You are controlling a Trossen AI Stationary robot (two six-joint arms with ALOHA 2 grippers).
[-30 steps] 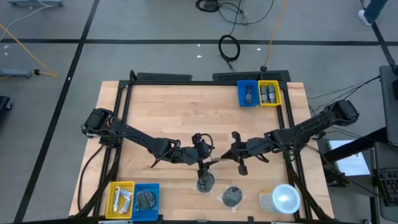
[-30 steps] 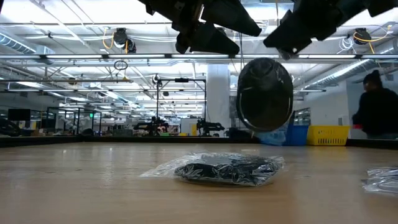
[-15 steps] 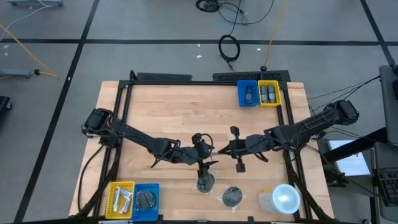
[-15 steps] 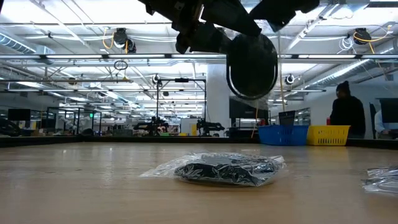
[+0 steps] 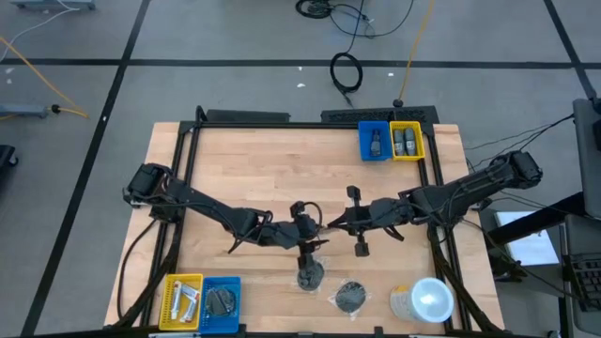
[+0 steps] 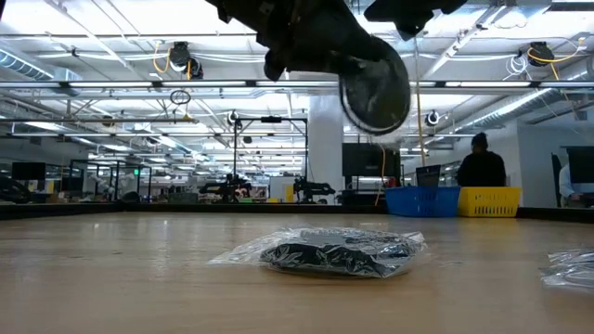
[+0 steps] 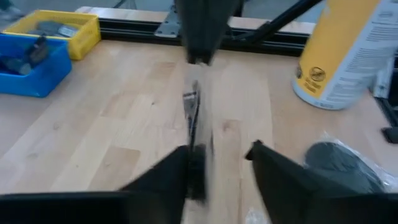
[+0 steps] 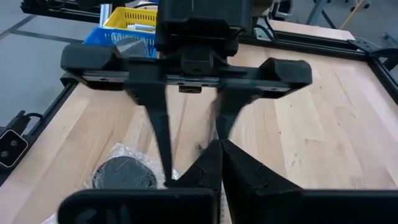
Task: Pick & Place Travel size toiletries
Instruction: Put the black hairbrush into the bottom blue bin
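A dark round disc in clear wrap (image 6: 376,88) hangs in the air over the middle of the table, edge-on in the left wrist view (image 7: 193,124). My right gripper (image 5: 336,225) is shut on it. My left gripper (image 5: 315,239) faces it, open (image 7: 217,168), with one finger on either side of the disc; I cannot tell if it touches. Two more wrapped discs lie flat on the table near the front edge (image 5: 310,275) (image 5: 349,296). My right gripper pinches the wrapped disc between its two shut fingers at the rim on the disc's right side (image 7: 199,65). It comes level from the table's right. The disc is lifted clear, stands on edge and reaches in between the left gripper's open fingers.
A large cup with a white lid (image 5: 427,300) stands at the near right. A yellow bin (image 5: 181,300) and a blue bin (image 5: 222,302) sit at the near left, a blue bin (image 5: 376,141) and a yellow bin (image 5: 407,141) at the far right. A person (image 6: 481,167) stands beyond the table.
My right gripper has moved up, carrying the wrapped disc. The disc has risen a little and now sits between the left gripper's fingers.
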